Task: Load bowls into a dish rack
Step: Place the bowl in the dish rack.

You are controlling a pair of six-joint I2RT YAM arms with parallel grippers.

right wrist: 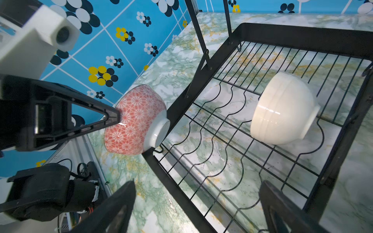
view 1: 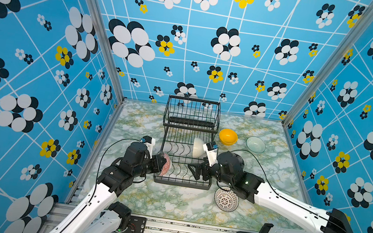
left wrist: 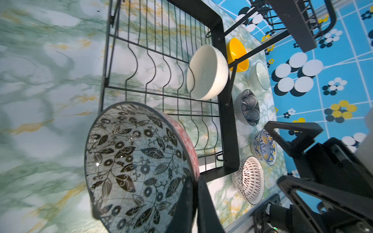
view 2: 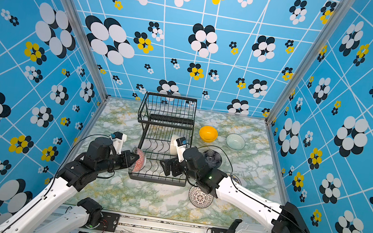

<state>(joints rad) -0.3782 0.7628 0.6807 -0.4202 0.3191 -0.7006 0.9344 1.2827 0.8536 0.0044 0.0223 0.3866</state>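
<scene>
L hand [left wrist: 194,187] gripping pink-red bowl [left wrist: 131,161] rim, cream bowl [left wrist: 207,72] in rack [left wrist: 228,125]

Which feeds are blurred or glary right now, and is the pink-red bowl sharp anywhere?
Left wrist view: the tabletop is smeared, but the pink-red bowl is sharp inside, with small glints. Right wrist view: crisp, a glare streak on the cream bowl, the right gripper's fingers soft. In both top views: sharp, walls bent by the wide lens.

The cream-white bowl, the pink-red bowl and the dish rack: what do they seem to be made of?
Cream-white bowl: probably glazed ceramic; glossy, with sharp light streaks.
Pink-red bowl: likely glazed ceramic too; printed pattern, shiny white foot.
Dish rack: apparently metal wire, matte black coating; thin bent rods, hardly any shine.
</scene>
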